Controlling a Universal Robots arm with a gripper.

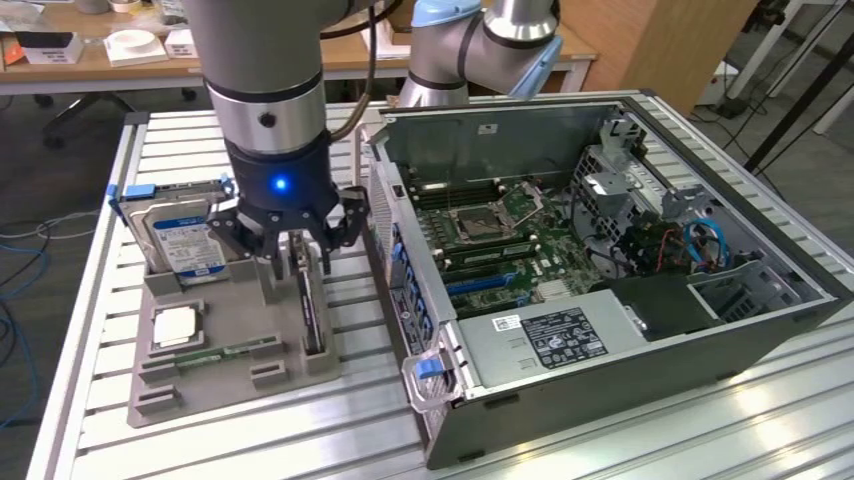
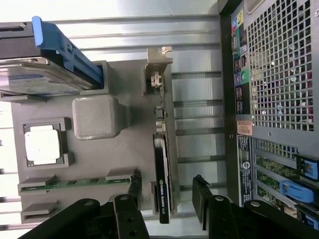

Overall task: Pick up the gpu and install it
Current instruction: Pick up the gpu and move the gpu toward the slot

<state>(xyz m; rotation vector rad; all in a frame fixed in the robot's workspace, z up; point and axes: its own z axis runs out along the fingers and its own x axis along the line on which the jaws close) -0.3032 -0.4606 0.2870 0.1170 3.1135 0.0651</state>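
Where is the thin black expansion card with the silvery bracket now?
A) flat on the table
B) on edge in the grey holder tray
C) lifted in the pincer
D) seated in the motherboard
B: the thin black expansion card stands on edge in the grey holder tray, with the open pincer straddling it.

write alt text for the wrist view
The open black gripper straddles a thin black graphics card with a silvery bracket, standing on edge in a grey holder tray. A metal computer case with a mesh grille sits beside it.
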